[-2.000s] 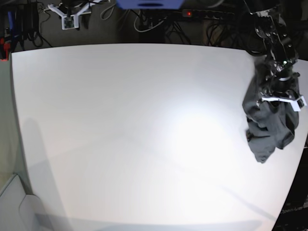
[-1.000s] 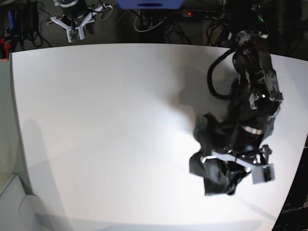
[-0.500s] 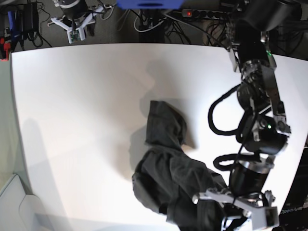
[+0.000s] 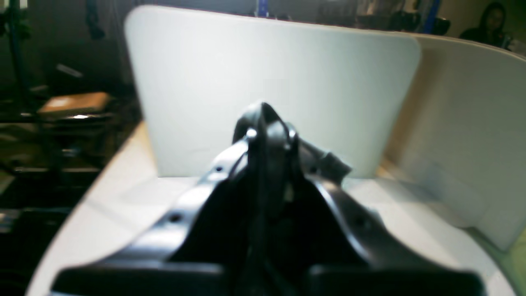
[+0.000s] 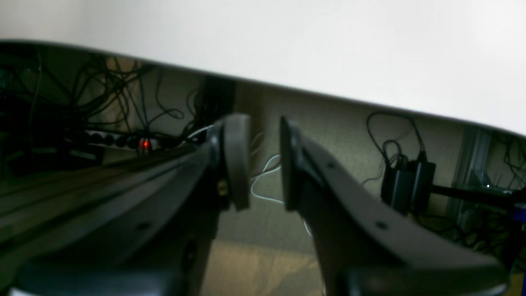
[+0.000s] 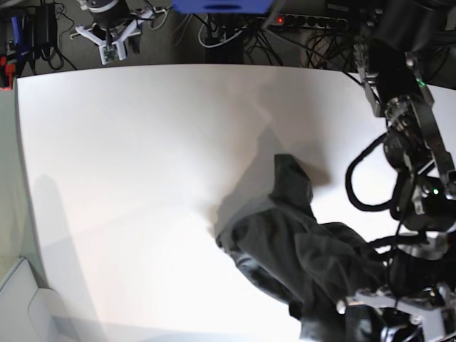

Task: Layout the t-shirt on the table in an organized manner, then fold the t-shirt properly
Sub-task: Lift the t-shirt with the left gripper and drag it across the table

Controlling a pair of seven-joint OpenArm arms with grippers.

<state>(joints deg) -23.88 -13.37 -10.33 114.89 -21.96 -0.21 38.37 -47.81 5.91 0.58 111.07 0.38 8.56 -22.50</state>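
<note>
Left gripper [image 6: 399,313] clamps the bunched t-shirt [image 6: 299,249] above the table [image 6: 128,178]; right gripper [image 5: 265,164] gapes slightly, empty.

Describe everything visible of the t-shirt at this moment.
The t-shirt is plain dark charcoal cloth, soft and heavily wrinkled, bunched rather than spread. It hangs from the raised left gripper over the near right part of the white table, one end trailing toward the table's middle, the other running under the left end effector at the near edge. The grip itself is hidden.
</note>
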